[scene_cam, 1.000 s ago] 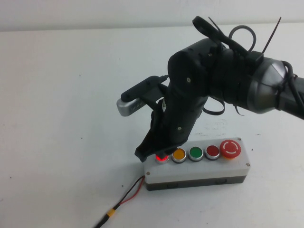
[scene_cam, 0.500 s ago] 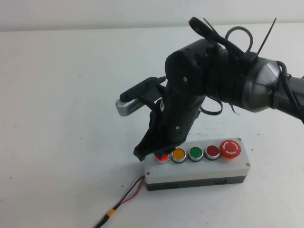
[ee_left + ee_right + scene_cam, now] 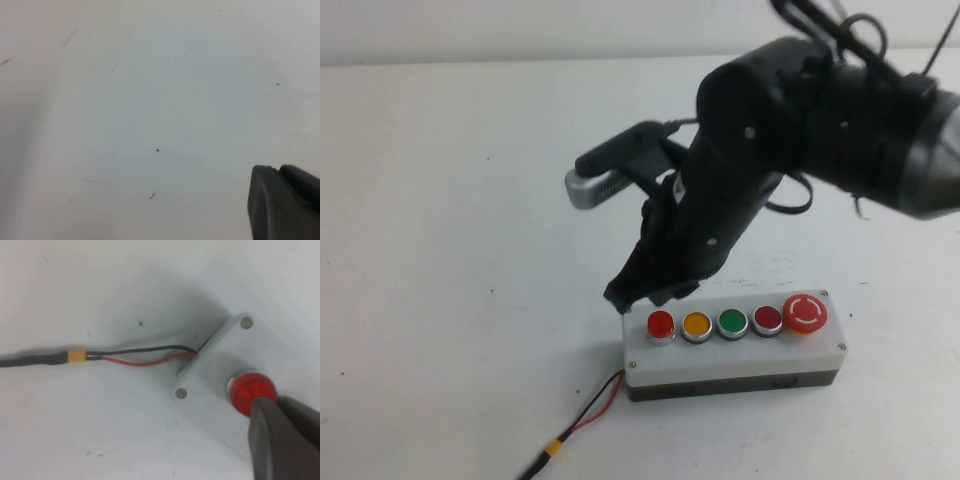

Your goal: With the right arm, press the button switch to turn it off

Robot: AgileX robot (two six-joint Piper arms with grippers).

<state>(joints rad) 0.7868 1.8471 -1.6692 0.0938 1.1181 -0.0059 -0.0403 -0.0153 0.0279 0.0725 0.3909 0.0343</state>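
Note:
The button switch [image 3: 660, 325] is the bright-red round button at the left end of the white five-button box [image 3: 740, 357]. It shows no glow. My right gripper [image 3: 640, 293] is shut and empty. Its tip hangs just above and behind the button, apart from it. In the right wrist view the button [image 3: 248, 388] lies just past the shut gripper [image 3: 274, 406]. My left gripper [image 3: 275, 171] is out of the high view. In its wrist view it is shut over bare white table.
On the box, rightward of the bright-red one, sit an orange button [image 3: 696, 325], a green one [image 3: 732, 323], a maroon one [image 3: 767, 319] and a large red mushroom stop button [image 3: 805, 312]. A red-and-black wire [image 3: 590, 415] leaves the box's left end toward the front edge.
My right gripper has lifted up off the bright-red button, and the arm has risen straight up. The button was glowing under the tip and is now unlit and fully uncovered.

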